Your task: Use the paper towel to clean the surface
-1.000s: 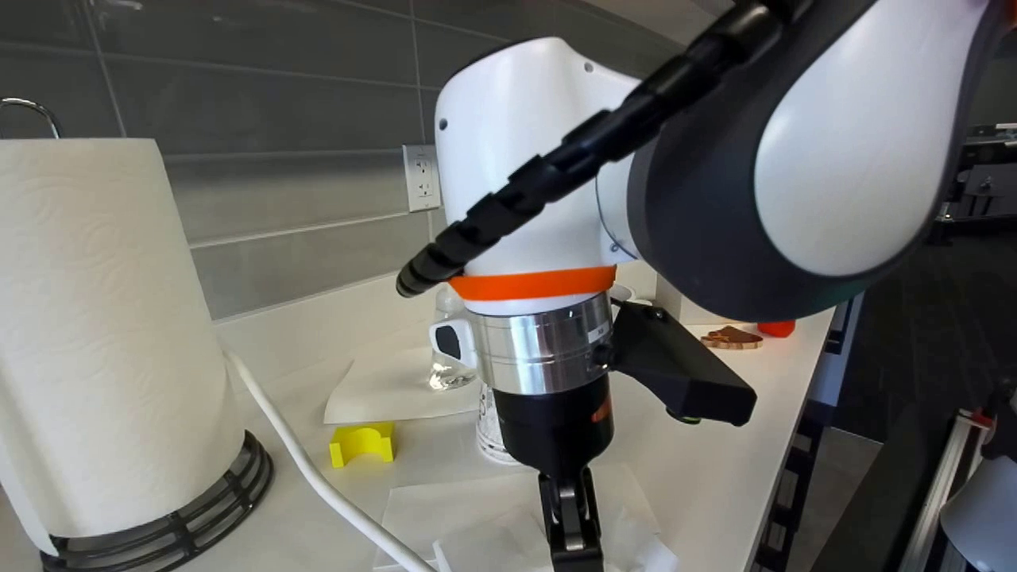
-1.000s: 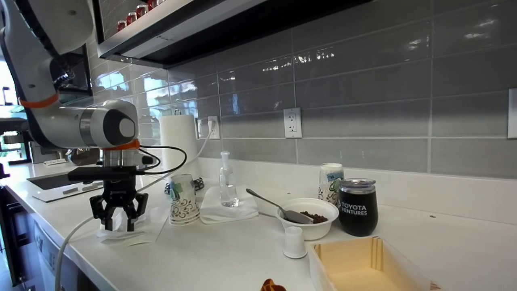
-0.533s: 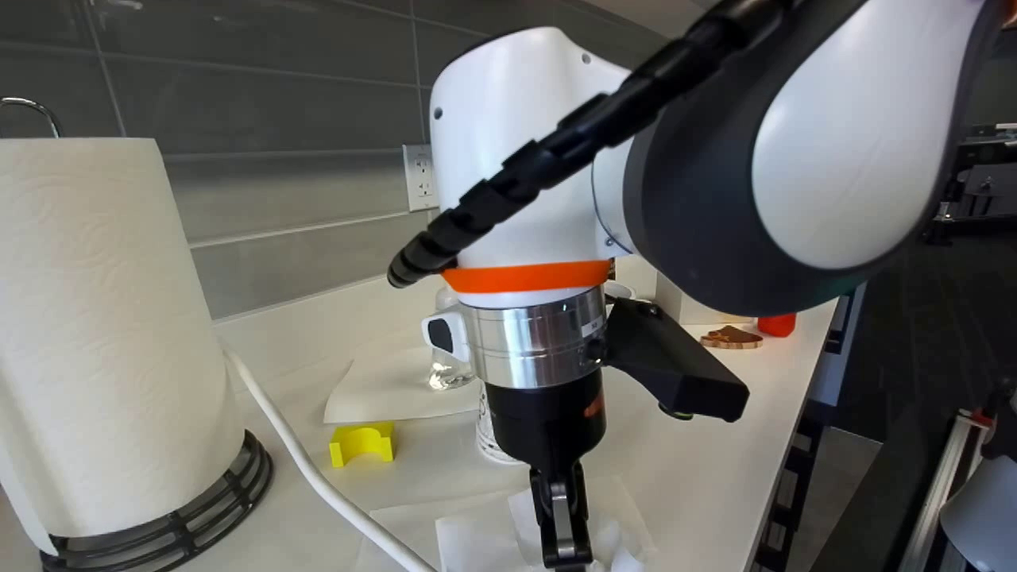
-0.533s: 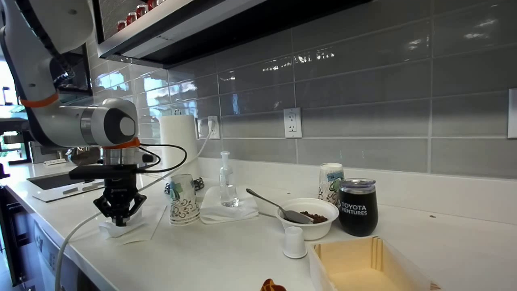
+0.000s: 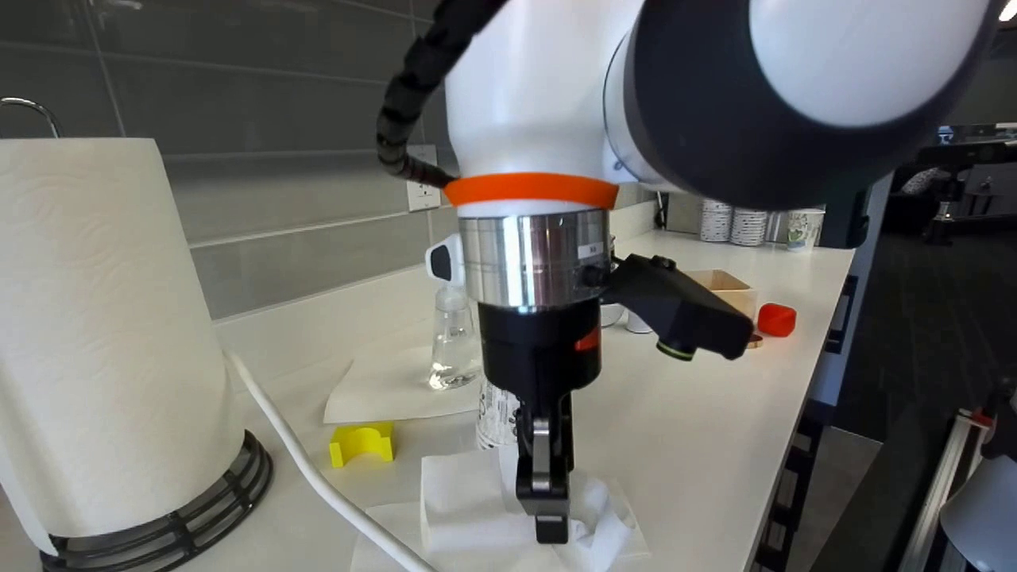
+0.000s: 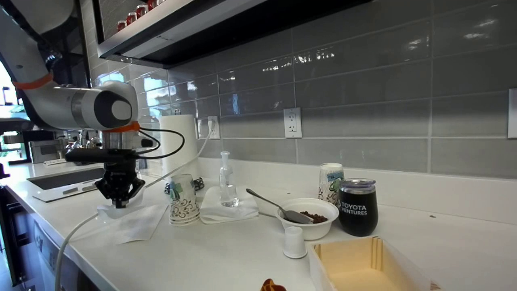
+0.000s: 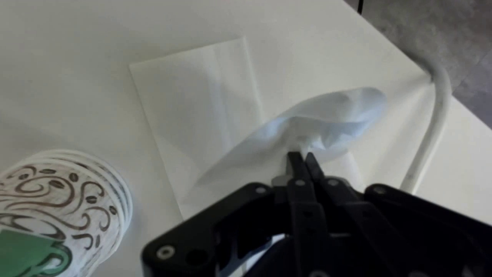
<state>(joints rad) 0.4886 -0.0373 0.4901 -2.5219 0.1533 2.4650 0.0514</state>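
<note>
A crumpled white paper towel (image 7: pixel 342 107) is pinched in my gripper (image 7: pixel 302 154), whose fingertips are together on its bunched middle in the wrist view. In both exterior views the gripper (image 5: pixel 552 528) points straight down with the towel (image 5: pixel 469 500) rising around its fingers. The held towel (image 6: pixel 115 212) is lifted off the counter in an exterior view. A flat, creased white sheet (image 7: pixel 184 96) lies under it on the white counter surface (image 6: pixel 226 262). The pinched part of the towel is partly hidden by the fingers.
A white cable (image 5: pixel 318 477) runs close beside the gripper. Stacked paper cups (image 7: pixel 57 207) stand near it. Farther off are a soap bottle (image 6: pixel 228 186), a bowl (image 6: pixel 311 230) with a spatula, and a wooden box (image 6: pixel 375 262). The paper towel roll (image 5: pixel 111 342) stands behind.
The gripper came down open onto the towel, then shut on it. It has now risen, pulling the bunched towel up with it while the flat sheet stays down.
</note>
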